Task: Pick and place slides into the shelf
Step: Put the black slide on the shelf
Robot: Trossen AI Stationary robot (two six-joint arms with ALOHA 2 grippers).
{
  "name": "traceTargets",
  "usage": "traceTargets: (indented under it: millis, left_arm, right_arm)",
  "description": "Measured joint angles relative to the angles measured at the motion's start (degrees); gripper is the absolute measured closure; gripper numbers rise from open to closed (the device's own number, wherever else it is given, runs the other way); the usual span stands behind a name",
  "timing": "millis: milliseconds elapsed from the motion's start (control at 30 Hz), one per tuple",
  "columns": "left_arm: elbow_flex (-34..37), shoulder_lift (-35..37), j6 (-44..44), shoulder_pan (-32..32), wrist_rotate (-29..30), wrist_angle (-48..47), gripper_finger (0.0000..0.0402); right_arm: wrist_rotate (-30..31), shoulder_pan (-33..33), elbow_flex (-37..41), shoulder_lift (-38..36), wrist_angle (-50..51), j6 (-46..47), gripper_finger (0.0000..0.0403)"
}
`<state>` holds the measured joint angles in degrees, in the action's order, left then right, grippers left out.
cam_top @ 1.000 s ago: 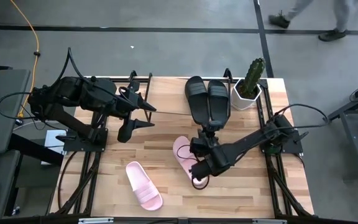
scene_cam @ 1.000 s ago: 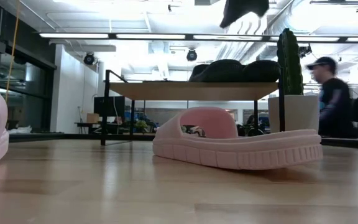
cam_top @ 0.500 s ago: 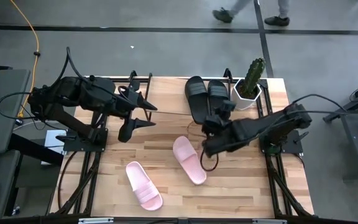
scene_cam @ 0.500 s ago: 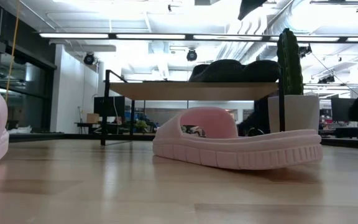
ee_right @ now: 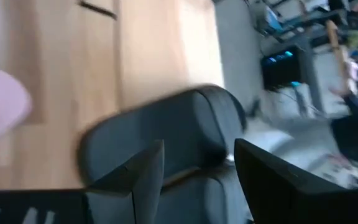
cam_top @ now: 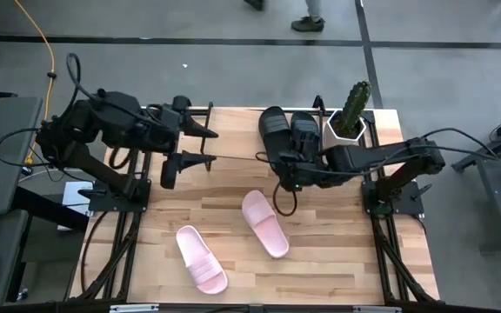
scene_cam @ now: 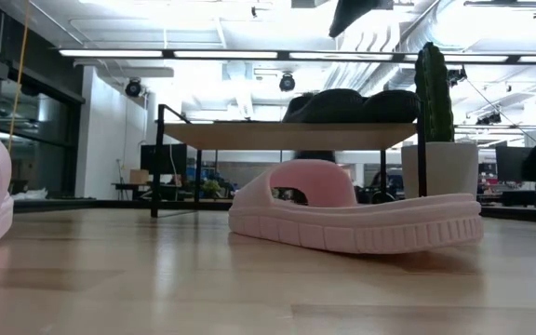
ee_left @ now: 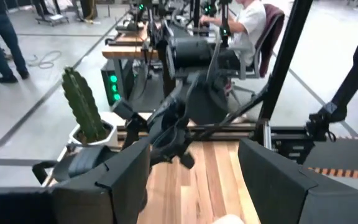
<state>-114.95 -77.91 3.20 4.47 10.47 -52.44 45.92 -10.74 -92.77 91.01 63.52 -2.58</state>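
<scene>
The worktop (cam_top: 233, 209) is a pale wooden plank slab on a dark metal frame, standing on a grey floor crossed by dark lines.

The shelf (scene_cam: 287, 135) shows in the low view as a light plank on thin dark legs at the far side of the worktop. From above it is hard to tell apart from the worktop.

Two dark arms reach in from the sides. The left end effector (cam_top: 200, 146) hangs over the far left part of the worktop with its fingers spread apart and empty. The right end effector (cam_top: 287, 169) is over the near ends of the black slides. Its wrist camera shows the two fingers (ee_right: 138, 177) parted with a black slide (ee_right: 166, 134) just beyond them, and whether they touch it cannot be told.

There are four slides. Two are black, and they lie side by side on the shelf next to the cactus pot, both (cam_top: 275, 135) to the left of it. Two are pale pink, and both are down on the worktop. One (cam_top: 263, 223) lies near the middle, angled. The other (cam_top: 201, 258) lies nearer the front edge, further left and well apart from the first.

One white pot with a green cactus (cam_top: 350, 119) stands at the far right corner.

The room beyond is a bright workshop with strip lights, desks and seated people. At the top edge of the high view a person's feet (cam_top: 307, 22) show on the floor.
</scene>
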Motion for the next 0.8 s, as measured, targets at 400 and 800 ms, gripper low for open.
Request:
traceTargets:
  millis: [400,800]
  left_arm:
    - [-1.7,0.0,-0.4,0.0,0.6,0.1,0.0167]
    - [-1.7,0.0,-0.4,0.0,0.6,0.0,0.0167]
  right_arm:
    - [-0.8,7.9,0.0,0.1,-0.8,-6.2,0.0217]
    - [-3.9,12.6,10.4,-0.3,-12.9,-14.1,0.0217]
